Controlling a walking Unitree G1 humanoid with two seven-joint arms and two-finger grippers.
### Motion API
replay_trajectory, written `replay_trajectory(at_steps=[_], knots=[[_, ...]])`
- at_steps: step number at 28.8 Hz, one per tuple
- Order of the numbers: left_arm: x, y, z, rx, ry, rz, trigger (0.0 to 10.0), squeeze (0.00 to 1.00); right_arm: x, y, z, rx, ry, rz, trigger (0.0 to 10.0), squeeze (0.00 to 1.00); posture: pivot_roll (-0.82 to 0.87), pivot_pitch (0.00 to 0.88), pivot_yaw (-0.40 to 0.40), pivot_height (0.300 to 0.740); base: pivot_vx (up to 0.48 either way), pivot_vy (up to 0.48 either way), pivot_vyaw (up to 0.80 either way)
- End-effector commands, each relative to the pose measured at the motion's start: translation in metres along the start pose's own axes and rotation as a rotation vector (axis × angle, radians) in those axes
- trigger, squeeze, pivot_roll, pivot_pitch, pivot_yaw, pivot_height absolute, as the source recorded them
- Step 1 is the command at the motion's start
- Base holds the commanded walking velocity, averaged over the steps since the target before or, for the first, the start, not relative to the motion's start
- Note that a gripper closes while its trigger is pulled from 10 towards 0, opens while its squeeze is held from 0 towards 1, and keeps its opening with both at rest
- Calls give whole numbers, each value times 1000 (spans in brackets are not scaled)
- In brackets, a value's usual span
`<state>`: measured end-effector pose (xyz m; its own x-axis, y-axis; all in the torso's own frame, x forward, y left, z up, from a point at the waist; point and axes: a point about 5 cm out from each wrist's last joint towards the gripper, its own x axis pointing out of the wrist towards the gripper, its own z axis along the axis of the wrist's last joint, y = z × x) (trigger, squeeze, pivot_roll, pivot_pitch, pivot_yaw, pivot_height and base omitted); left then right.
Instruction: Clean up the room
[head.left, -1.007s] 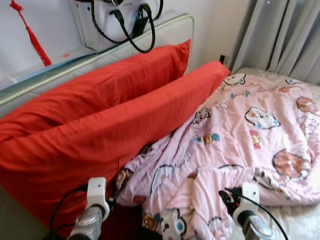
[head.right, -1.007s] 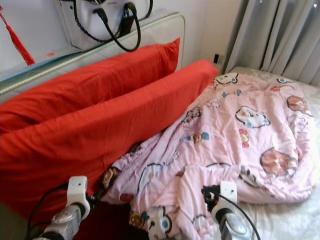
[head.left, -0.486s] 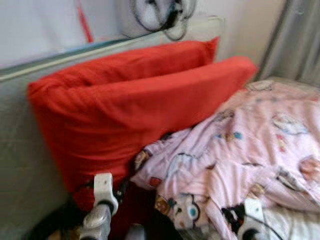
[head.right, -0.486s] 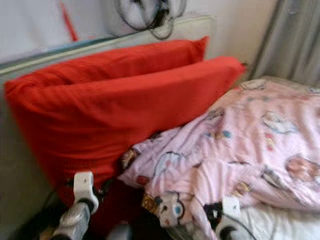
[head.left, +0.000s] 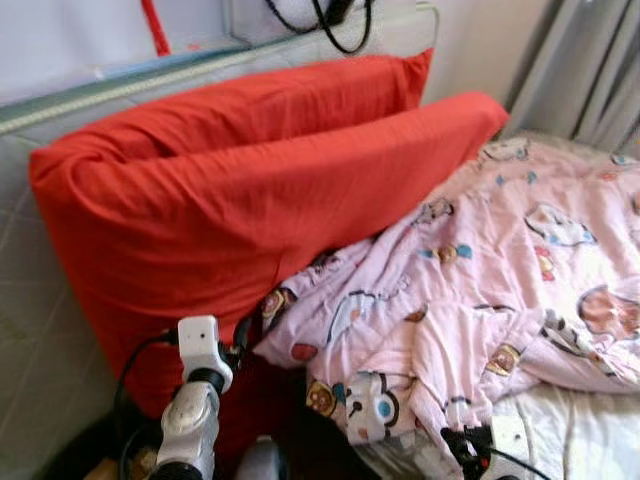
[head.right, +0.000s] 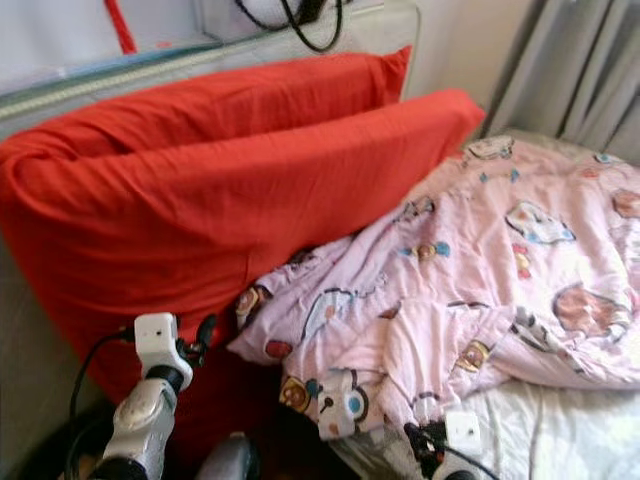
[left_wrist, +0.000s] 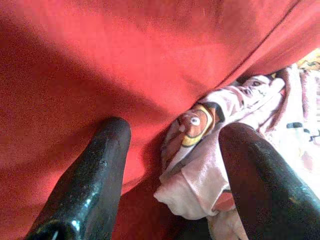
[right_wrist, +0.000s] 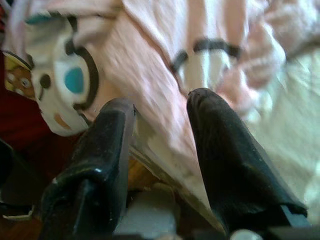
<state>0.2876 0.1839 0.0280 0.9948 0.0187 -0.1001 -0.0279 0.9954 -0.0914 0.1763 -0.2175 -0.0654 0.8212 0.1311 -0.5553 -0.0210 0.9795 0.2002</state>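
One long red cushion (head.left: 250, 200), folded double, leans against the padded headboard (head.left: 60, 330). A crumpled pink cartoon blanket (head.left: 480, 290) lies on the white sheet (head.left: 590, 430), its edge tucked under the cushion. My left gripper (head.left: 243, 332) is open, low beside the cushion's near end. In the left wrist view it (left_wrist: 174, 127) points at the seam where the red cushion (left_wrist: 100, 60) meets a blanket fold (left_wrist: 200, 150). My right gripper (head.left: 462, 446) is open at the blanket's near edge, over pink fabric (right_wrist: 150, 55) in the right wrist view (right_wrist: 160, 102), holding nothing.
Grey curtains (head.left: 580, 70) hang at the back right. A black bag strap (head.left: 335, 20) and a red tassel (head.left: 153, 22) hang above the headboard's top ledge. The dark floor gap (head.left: 270, 440) lies between the headboard and the mattress corner.
The camera has swung and the whole picture has shifted, showing more of the headboard's near end. The left gripper sits higher in the frame; the right one has dropped to the bottom edge.
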Motion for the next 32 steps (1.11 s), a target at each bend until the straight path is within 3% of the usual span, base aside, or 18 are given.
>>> replay_trajectory(at_steps=[1, 6, 21, 25, 32], knots=[[-2, -3, 2, -4, -22, -12, 10000, 0, -4, -6, -2, 4, -16, -42, 10000, 0, 141, 60, -54, 622, 0, 0, 0], [-6, -6, 2, -5, -34, -21, 10000, 0, -9, -11, -6, 28, -12, -94, 10000, 0, 140, 72, -57, 622, 0, 0, 0], [-11, -6, 1, -10, -18, -29, 10000, 0, -12, -11, -9, 24, -11, -85, 10000, 0, 145, 80, -58, 622, 0, 0, 0], [-12, -2, -1, -5, -9, -25, 10000, 0, -12, -11, -10, 10, -1, -87, 10000, 0, 149, 97, -54, 597, 0, 0, 0], [-13, -1, -3, -1, 2, -25, 10000, 0, -11, -10, -10, 16, -7, -87, 10000, 0, 151, 107, -48, 597, 0, 0, 0]])
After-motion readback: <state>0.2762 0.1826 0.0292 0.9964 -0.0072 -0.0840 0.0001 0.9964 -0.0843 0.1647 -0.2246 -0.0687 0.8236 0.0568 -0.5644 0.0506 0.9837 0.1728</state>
